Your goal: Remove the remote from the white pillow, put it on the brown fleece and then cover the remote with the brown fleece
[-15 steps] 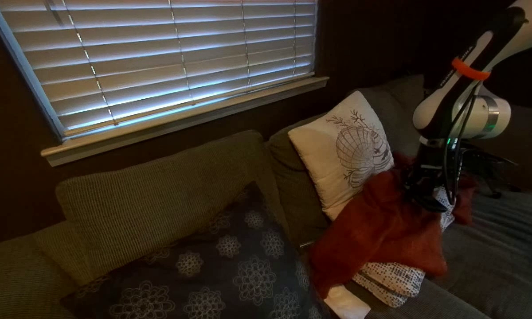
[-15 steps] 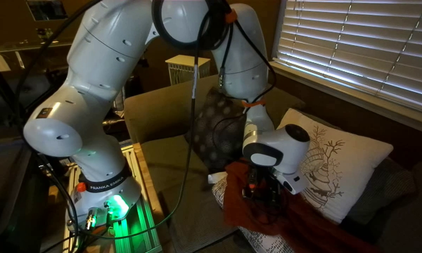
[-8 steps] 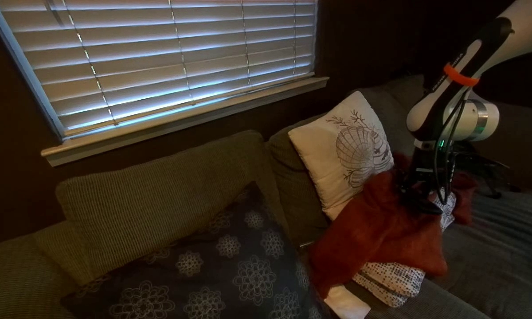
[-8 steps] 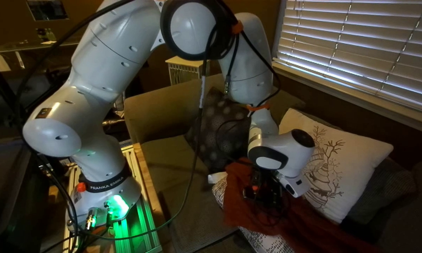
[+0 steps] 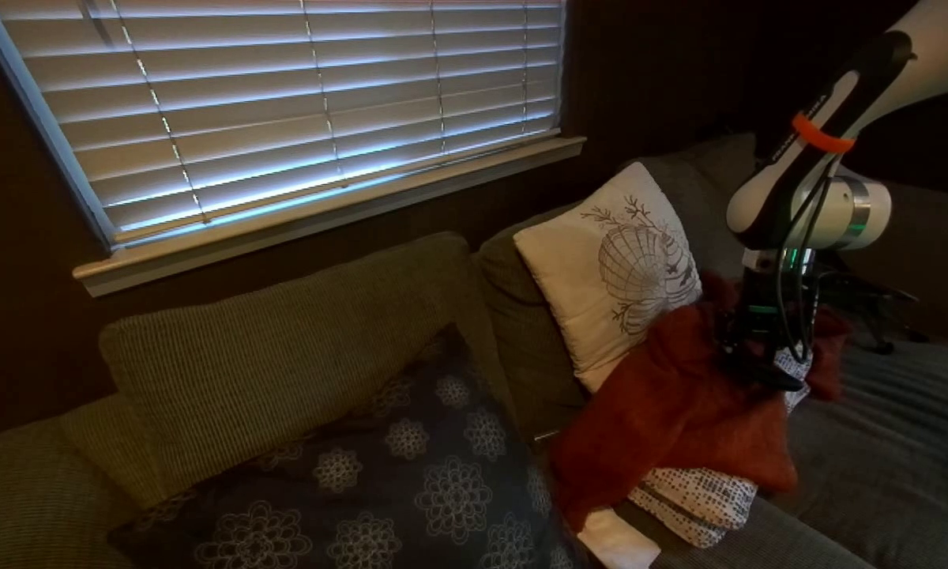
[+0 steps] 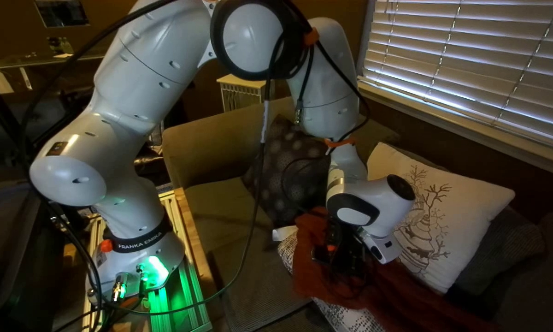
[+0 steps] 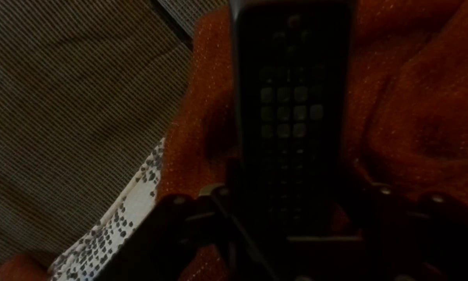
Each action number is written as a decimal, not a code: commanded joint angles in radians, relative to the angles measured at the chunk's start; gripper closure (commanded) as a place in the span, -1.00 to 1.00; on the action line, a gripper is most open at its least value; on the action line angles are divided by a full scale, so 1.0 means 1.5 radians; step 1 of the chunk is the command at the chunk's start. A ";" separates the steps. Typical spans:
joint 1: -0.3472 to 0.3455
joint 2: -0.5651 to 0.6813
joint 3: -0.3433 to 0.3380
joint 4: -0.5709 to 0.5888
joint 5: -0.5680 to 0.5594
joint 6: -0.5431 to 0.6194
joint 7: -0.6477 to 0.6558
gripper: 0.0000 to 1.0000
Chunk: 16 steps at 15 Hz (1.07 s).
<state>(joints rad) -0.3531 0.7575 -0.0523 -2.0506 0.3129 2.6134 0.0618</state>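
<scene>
The black remote [image 7: 288, 113] lies between the fingers of my gripper [image 7: 290, 173] in the wrist view, its upper part reaching out past them. The gripper looks shut on its sides, though the jaws are very dark. Its dark end also juts from the gripper in both exterior views [image 5: 770, 375] [image 6: 321, 254]. The reddish-brown fleece [image 5: 663, 411] is right below the gripper, draped in folds, and shows too in the wrist view [image 7: 417, 86]. I cannot tell whether the remote touches it. The white pillow [image 5: 624, 261] with a shell print leans behind, also visible here [image 6: 447, 207].
A white dotted pillow [image 5: 703, 494] shows under the fleece, also in the wrist view [image 7: 117, 218]. A dark flowered pillow [image 5: 395, 482] leans at the sofa's other end. A white paper-like piece [image 5: 616, 541] lies by the fleece. A window sill [image 5: 332, 213] runs behind the sofa.
The arm has shifted slightly and come down a little over the fleece, with the remote moving along in the gripper. The fleece and pillows look unmoved.
</scene>
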 commanded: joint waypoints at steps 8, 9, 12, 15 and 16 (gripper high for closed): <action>0.014 0.021 -0.023 0.054 0.008 -0.013 0.032 0.28; 0.015 0.026 -0.024 0.062 0.009 -0.015 0.039 0.28; 0.021 0.047 -0.029 0.087 0.007 -0.029 0.063 0.28; 0.030 0.067 -0.038 0.105 0.002 -0.031 0.086 0.28; 0.033 0.071 -0.041 0.109 0.001 -0.032 0.094 0.28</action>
<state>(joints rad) -0.3322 0.8271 -0.0872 -1.9349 0.3129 2.5884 0.1572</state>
